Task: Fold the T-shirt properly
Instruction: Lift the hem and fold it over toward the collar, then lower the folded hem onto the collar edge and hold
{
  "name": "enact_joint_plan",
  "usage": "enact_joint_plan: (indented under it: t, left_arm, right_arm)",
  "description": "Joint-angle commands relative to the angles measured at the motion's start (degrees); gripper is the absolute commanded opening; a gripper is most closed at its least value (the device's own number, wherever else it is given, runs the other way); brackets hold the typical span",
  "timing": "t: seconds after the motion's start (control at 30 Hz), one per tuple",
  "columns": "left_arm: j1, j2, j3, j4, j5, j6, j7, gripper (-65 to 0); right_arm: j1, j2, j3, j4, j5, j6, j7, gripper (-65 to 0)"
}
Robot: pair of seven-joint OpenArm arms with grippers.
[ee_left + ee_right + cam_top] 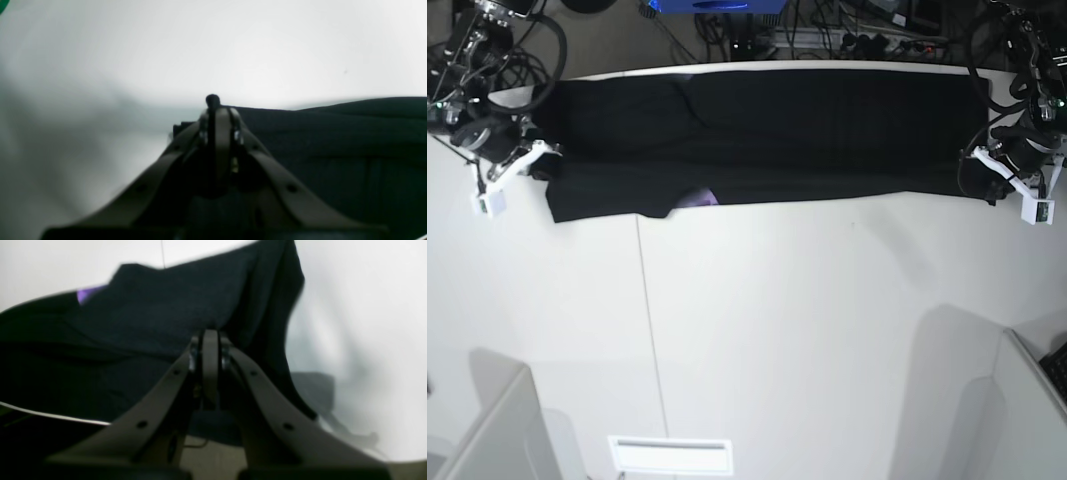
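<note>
The black T-shirt [767,130] lies stretched in a long band across the far part of the white table [807,330]. A bit of its purple print [697,198] peeks out at the front edge and also shows in the right wrist view [87,293]. My left gripper [975,168] is at the shirt's right end. In the left wrist view the left gripper [217,108] is shut, with black cloth [333,143] pinched at its tips. My right gripper [539,158] is at the shirt's left end. In the right wrist view the right gripper [210,336] is shut on the shirt [160,316], which hangs raised.
Cables [827,40] and a blue box [712,6] lie behind the table's far edge. A seam [644,310] runs down the table. A white slotted plate [670,455] sits at the front edge. Grey panels stand at the front left [487,430] and front right [1027,400].
</note>
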Motion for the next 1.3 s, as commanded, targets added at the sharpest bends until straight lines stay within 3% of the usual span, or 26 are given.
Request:
enact_joint_plan:
  t: [0.0,0.23,0.63,1.17,1.2,1.27]
  left_arm:
    - [-0.02,-1.02,-0.37,1.11,-0.33,-0.12,-0.83,-65.0]
    - [1.04,-1.02,-0.28,1.37,-0.33,-0.12,-0.83,-65.0]
    - [4.47,-2.08,0.07,1.37,0.11,-0.12,-0.83,-65.0]
    - [6.49,-1.99,-0.28,1.19,0.20,-0.12,-0.92,-65.0]
    - [6.58,-1.99,-0.28,1.19,0.20,-0.12,-0.92,-65.0]
    - [7.28,-1.99,-0.37,1.28,0.20,-0.12,-0.92,-54.1]
  right_arm:
    - [-0.05,0.87,0.41,1.98,0.72,0.26,0.85,-65.0]
    - [-1.11,-0.80,0.50,4.18,0.72,0.26,-2.58,-65.0]
    - [-7.26,-2.12,3.57,5.58,3.19,0.34,-2.14,-65.0]
    - [-7.53,-3.26,4.01,5.23,2.83,0.26,-2.23,-65.0]
    - [-7.53,-3.26,4.01,5.23,2.83,0.26,-2.14,-63.3]
    - [-7.53,-3.26,4.10,5.23,2.83,0.26,-2.05,-47.9]
